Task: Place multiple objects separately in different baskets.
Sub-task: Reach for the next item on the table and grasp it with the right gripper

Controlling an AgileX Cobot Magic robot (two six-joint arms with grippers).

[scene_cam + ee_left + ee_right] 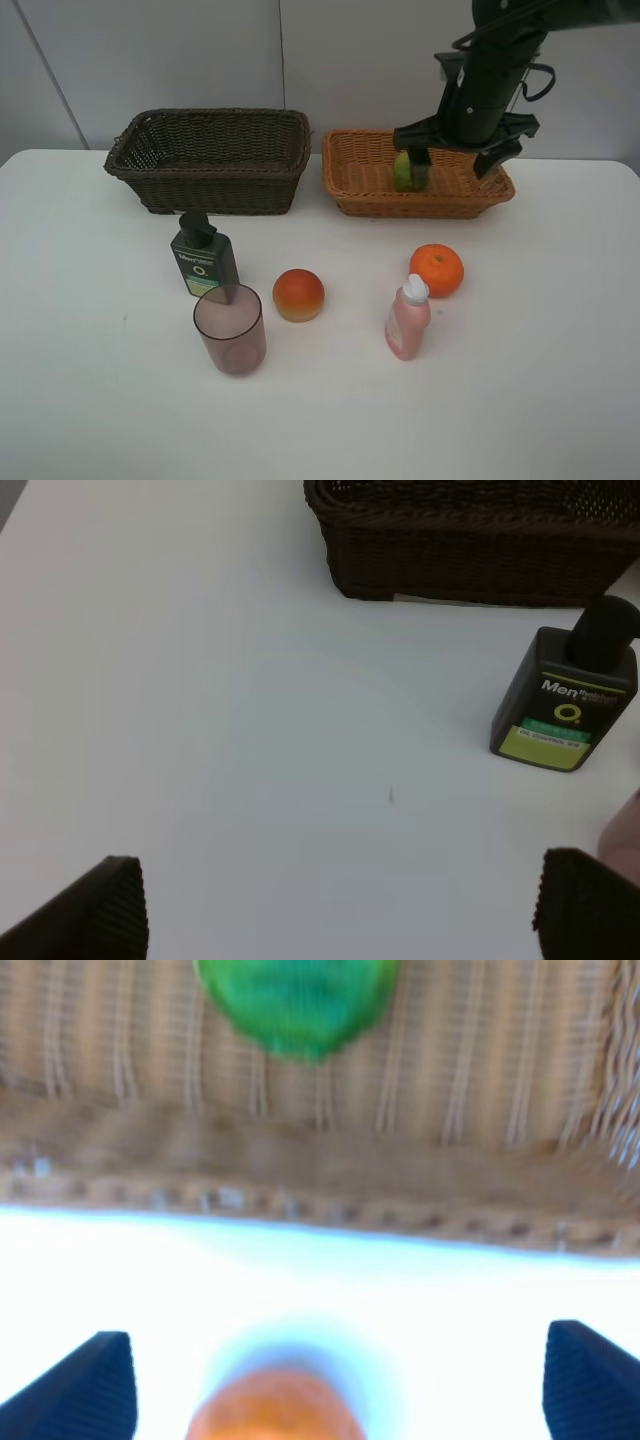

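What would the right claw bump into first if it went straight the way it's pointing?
Probably the tangerine, seen between the tips of the open right gripper; the view is blurry, so depth is unsure.

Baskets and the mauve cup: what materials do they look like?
Dark brown basket: looks like woven wicker or rattan, matte. Interlaced strands show on its walls and rim. It could be a synthetic weave.
Light tan basket: same kind of weave, paler, with a slight sheen.
Mauve cup: probably translucent plastic, smooth. The white table shows through its wall, though tinted glass can't be ruled out.
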